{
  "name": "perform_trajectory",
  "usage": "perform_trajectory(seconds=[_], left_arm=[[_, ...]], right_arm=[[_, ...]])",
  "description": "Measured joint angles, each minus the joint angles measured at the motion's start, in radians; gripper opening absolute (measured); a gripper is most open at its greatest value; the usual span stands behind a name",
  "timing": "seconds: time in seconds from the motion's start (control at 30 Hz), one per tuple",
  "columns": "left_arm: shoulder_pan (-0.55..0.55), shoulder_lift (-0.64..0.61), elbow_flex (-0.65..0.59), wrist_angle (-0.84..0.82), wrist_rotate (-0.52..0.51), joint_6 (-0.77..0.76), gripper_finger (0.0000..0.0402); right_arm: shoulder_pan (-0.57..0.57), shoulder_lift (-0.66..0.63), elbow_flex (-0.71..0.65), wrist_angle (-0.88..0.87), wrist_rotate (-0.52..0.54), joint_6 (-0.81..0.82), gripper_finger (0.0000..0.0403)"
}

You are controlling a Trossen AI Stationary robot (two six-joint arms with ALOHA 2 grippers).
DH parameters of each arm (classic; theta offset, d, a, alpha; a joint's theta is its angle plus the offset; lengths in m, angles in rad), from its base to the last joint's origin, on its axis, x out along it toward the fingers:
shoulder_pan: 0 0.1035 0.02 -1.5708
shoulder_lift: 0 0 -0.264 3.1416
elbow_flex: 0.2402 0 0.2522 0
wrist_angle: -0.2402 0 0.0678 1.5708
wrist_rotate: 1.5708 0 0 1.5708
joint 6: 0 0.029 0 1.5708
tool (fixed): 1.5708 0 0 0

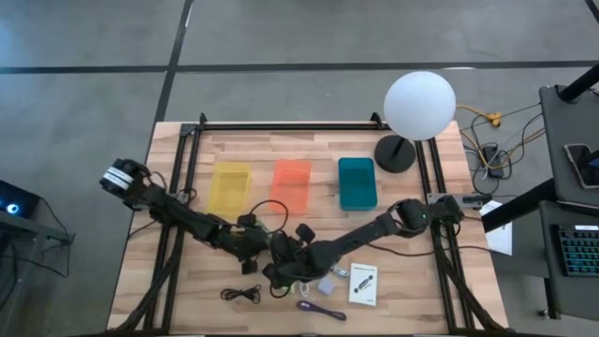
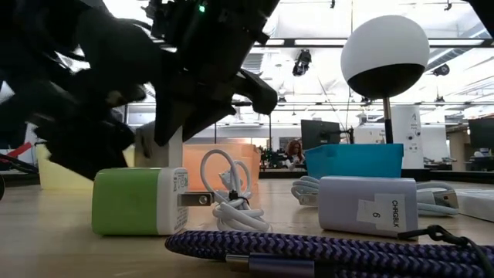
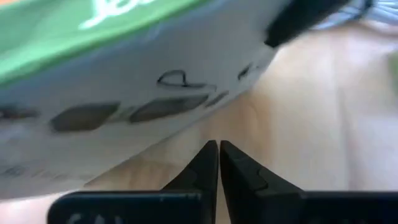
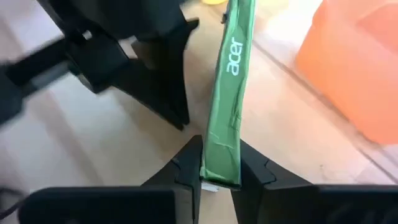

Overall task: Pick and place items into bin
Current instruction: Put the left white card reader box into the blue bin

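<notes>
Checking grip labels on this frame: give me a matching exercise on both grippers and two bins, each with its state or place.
1 left gripper
2 right gripper
3 yellow bin
4 teal bin

A next to the lamp
B clamped on a green box
C shut, empty
D leftmost bin

Pairs: 1-C, 2-B, 3-D, 4-A

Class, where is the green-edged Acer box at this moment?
The right wrist view shows the green-edged Acer box standing on edge, clamped in the right gripper. It is over the wooden table, beside the left gripper, with the orange bin beyond.
</notes>
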Motion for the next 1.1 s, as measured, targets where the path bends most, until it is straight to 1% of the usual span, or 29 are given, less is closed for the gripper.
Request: perform_trajectory(seconds=[0.07,0.13,0.2,0.27,0.33,0.4,0.53,0.6,0.67,0.7,0.83,0.9,0.93,1.03,1.1], left_arm=[[-0.025,-0.034,-0.005,0.011,-0.018,-0.038,0.0002],[-0.053,-0.065,-0.008,0.007,-0.052,-0.071,0.0002],[-0.085,-0.096,-0.007,0.009,-0.082,-0.092,0.0002],[-0.116,-0.123,0.000,0.011,-0.110,-0.100,0.0002],[-0.142,-0.146,0.006,0.014,-0.135,-0.114,0.0002],[-0.162,-0.168,0.009,0.009,-0.157,-0.117,0.0002],[-0.182,-0.203,0.013,0.014,-0.169,-0.118,0.0002],[-0.185,-0.221,0.013,0.016,-0.171,-0.118,0.0002],[-0.185,-0.244,0.014,0.017,-0.172,-0.118,0.0002],[-0.185,-0.256,0.014,0.018,-0.172,-0.119,0.0002],[-0.185,-0.314,0.014,0.023,-0.172,-0.121,0.0002],[-0.186,-0.344,0.014,0.025,-0.172,-0.121,0.0002],[-0.186,-0.357,0.014,0.027,-0.172,-0.121,0.0002],[-0.186,-0.397,0.015,0.029,-0.172,-0.121,0.0002],[-0.186,-0.421,0.014,0.028,-0.171,-0.121,0.0002]], right_arm=[[0.007,-0.015,0.000,-0.004,-0.014,0.002,0.0047],[0.019,-0.037,0.000,-0.021,-0.012,0.040,0.0049],[0.035,-0.060,0.000,-0.064,-0.004,0.103,0.0049],[0.055,-0.089,0.000,-0.131,0.010,0.204,0.0048],[0.078,-0.115,0.000,-0.213,0.033,0.356,0.0048],[0.105,-0.142,0.000,-0.323,0.057,0.563,0.0049],[0.170,-0.192,0.002,-0.516,0.108,0.981,0.0049],[0.198,-0.202,0.002,-0.590,0.127,1.126,0.0049],[0.224,-0.212,0.002,-0.659,0.146,1.226,0.0051],[0.233,-0.217,0.002,-0.691,0.147,1.253,0.0051],[0.236,-0.248,0.002,-0.780,0.156,1.268,0.0052],[0.222,-0.269,0.001,-0.854,0.147,1.268,0.0052],[0.210,-0.284,-0.009,-0.856,0.142,1.261,0.0053],[0.161,-0.372,-0.081,-0.853,0.156,1.219,0.0053],[0.124,-0.444,-0.148,-0.851,0.149,1.221,0.0053]])
